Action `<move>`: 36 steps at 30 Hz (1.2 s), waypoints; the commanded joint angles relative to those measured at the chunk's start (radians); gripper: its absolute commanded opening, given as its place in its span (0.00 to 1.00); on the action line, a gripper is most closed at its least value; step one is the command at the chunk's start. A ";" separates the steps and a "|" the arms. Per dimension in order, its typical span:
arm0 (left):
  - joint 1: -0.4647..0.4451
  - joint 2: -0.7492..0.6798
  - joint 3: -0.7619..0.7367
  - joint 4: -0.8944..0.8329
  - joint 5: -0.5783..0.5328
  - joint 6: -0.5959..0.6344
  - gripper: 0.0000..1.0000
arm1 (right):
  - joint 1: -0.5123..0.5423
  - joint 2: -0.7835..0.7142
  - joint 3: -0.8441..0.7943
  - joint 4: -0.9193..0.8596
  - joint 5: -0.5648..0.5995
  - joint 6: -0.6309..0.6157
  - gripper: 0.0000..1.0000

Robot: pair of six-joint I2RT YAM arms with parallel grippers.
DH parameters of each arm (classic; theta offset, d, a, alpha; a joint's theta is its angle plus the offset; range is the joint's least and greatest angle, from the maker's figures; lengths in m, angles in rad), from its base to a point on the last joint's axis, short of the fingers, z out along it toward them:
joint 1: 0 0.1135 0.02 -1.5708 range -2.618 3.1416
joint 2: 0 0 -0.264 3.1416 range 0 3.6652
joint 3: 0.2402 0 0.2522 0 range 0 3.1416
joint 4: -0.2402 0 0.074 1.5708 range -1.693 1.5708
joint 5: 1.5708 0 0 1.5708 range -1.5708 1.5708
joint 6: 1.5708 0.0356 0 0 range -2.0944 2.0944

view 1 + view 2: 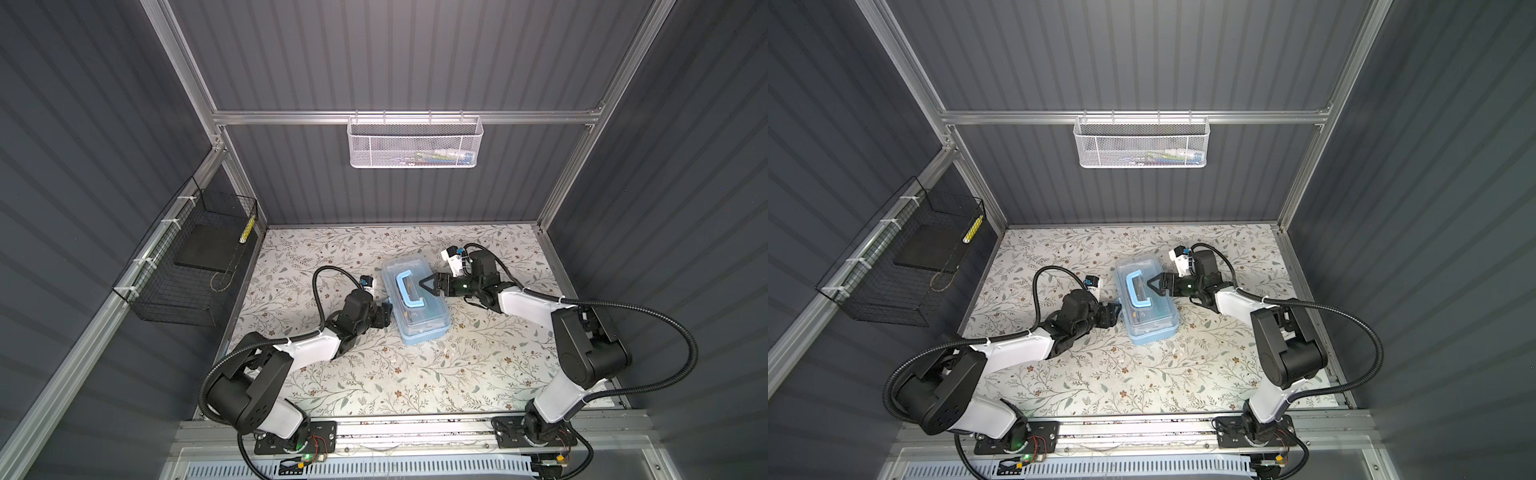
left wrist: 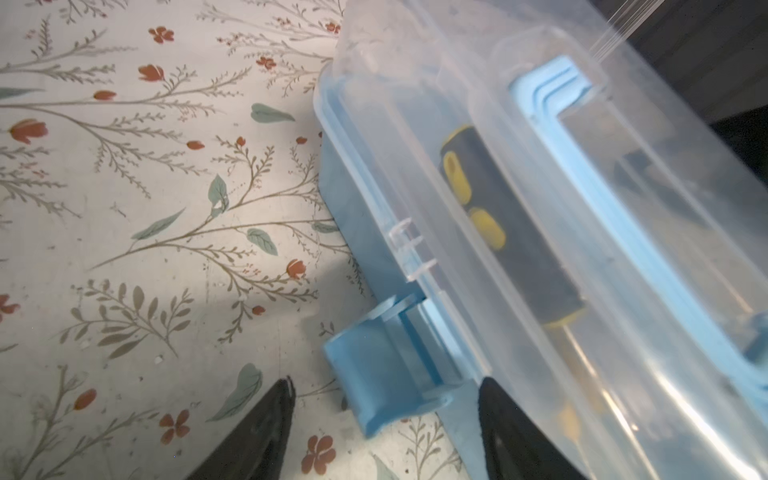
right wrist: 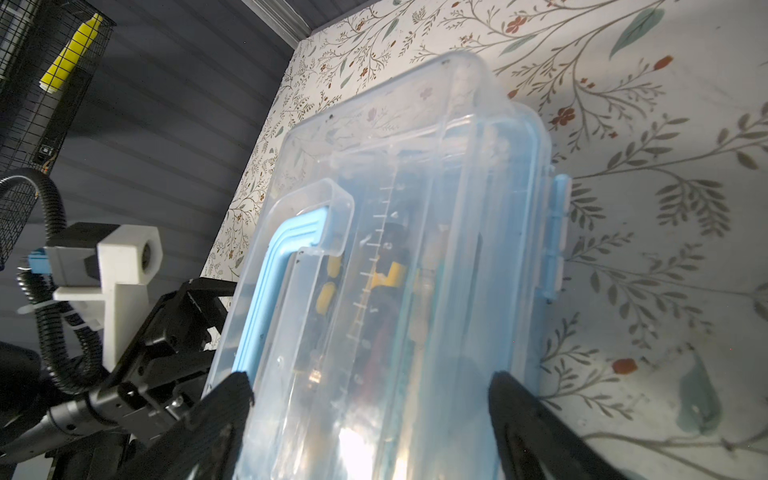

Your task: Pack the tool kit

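The tool kit [image 1: 415, 307] [image 1: 1146, 307] is a light-blue box with a shut clear lid and a blue handle [image 1: 409, 289], lying mid-table. Through the lid I see a black-and-yellow screwdriver [image 2: 498, 216] [image 3: 328, 286] among other tools. My left gripper [image 1: 385, 313] [image 2: 386, 399] is low at the box's left side. It is open, with the box's blue latch [image 2: 374, 374] sticking out between its fingers. My right gripper [image 1: 428, 286] [image 3: 372, 386] stands wide open over the lid beside the handle, its fingertips spanning the lid.
A white mesh basket [image 1: 413, 143] holding small items hangs on the back rail. A black wire basket [image 1: 187, 266] with a yellow item [image 1: 247, 230] hangs on the left wall. A second blue latch [image 3: 555, 241] is on the box's far side. The floral table [image 1: 374, 374] is walled in.
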 commanded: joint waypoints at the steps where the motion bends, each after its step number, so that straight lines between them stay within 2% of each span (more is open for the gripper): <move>1: -0.004 -0.029 0.016 0.011 0.042 -0.010 0.71 | 0.018 0.025 -0.033 -0.099 -0.031 0.021 0.91; 6: -0.004 0.007 0.020 0.011 0.069 -0.004 0.67 | 0.023 0.023 -0.033 -0.099 -0.030 0.022 0.91; 13: -0.004 0.009 -0.007 -0.152 -0.122 0.071 0.69 | 0.023 0.013 -0.035 -0.111 -0.024 0.015 0.91; 19: -0.004 -0.038 -0.049 -0.165 -0.183 0.072 0.72 | 0.024 0.022 -0.030 -0.104 -0.028 0.021 0.91; 29: -0.005 0.134 0.001 0.022 0.017 0.105 0.82 | 0.027 0.030 -0.015 -0.118 -0.021 0.018 0.91; 36: -0.005 0.197 0.041 0.060 0.061 0.102 0.82 | 0.026 0.032 -0.005 -0.137 -0.014 0.010 0.92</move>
